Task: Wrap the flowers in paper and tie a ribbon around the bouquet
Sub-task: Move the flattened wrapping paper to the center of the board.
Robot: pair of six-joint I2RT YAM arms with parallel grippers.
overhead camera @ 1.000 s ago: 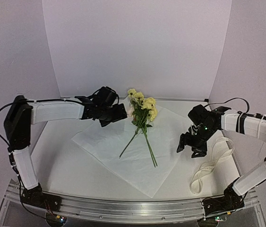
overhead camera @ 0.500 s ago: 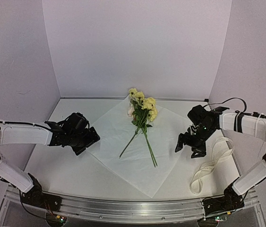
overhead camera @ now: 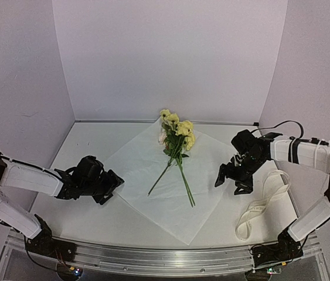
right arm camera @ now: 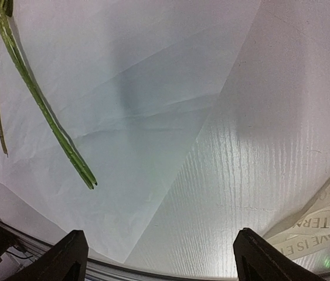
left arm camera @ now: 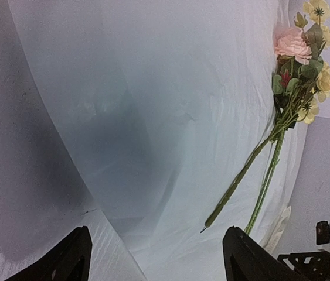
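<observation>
Pale lilac walls stand around the white surface (overhead camera: 82, 152), where the paper (overhead camera: 135, 170) lies flat with the flowers (overhead camera: 176, 137) on it. Only the right wrist view shows print on the ribbon (right arm camera: 323, 216): "LOVE IS E", cut off at the edge, perhaps "eternal". Only the left wrist view shows clearly a pink bloom (left arm camera: 292, 44). The left hand (overhead camera: 115, 190) and the right hand (overhead camera: 228, 186) both stand wide, holding nothing.
</observation>
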